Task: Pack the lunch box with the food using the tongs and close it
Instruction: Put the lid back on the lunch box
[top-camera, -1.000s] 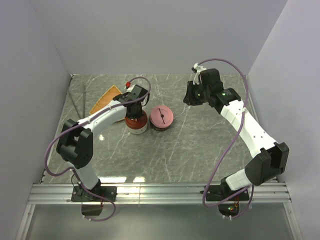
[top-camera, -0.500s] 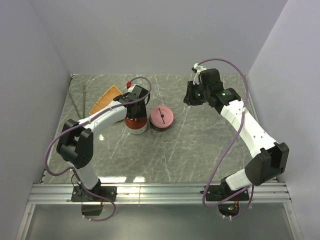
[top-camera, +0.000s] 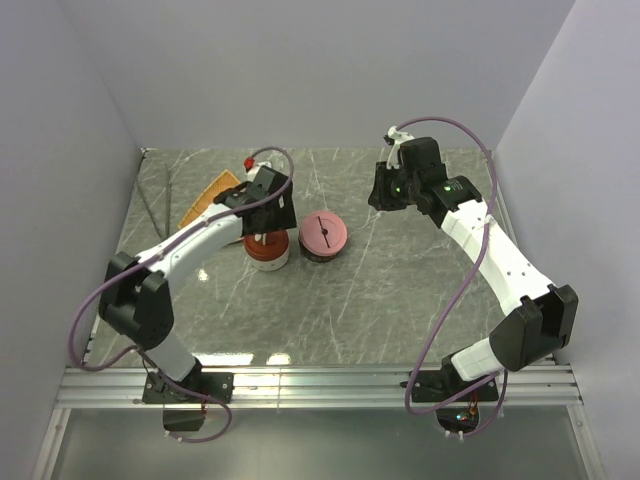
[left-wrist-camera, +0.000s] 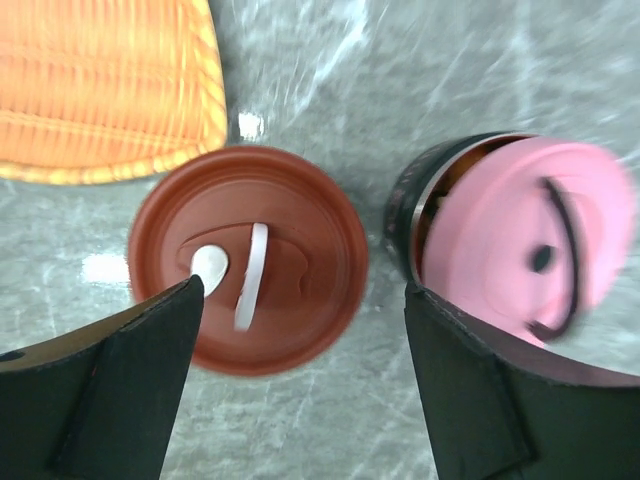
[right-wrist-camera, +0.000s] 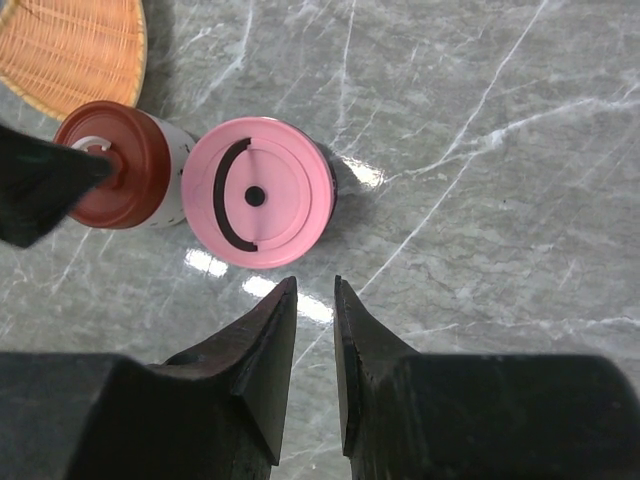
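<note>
Orange woven fan-shaped plate (left-wrist-camera: 100, 90) first: it sits ahead and to the left of the left gripper (left-wrist-camera: 302, 300), and the part I can see has nothing on it. Right under that gripper is the white round tin with the reddish-brown lid (left-wrist-camera: 300, 210). The lid is on, with a little white handle (left-wrist-camera: 250, 275) across its middle. The black fingers (left-wrist-camera: 130, 370) are spread wide on either side of it, touching nothing and gripping nothing. Just off its right finger is the dark round tin with the pink lid (left-wrist-camera: 520, 240), practically touching the brown one. That lid looks a bit off-centre from the left wrist, with an orange-brown sliver at its left edge. That could be the food inside, but it's too blurry to call. Further right, the right gripper (right-wrist-camera: 316, 290) hangs above the grey marble tabletop (right-wrist-camera: 480, 200), with both tins ahead and to its left. Its fingers are almost pressed together, with only a thin slit between them and nothing in it. The grey tongs lie at the far left of the table, and there are no loose bites lying around. My guess is the packing is basically done and both lids are down. What's left is maybe seating the pink lid properly, stacking or fastening the tins if they go together, and backing the arms off.
</note>
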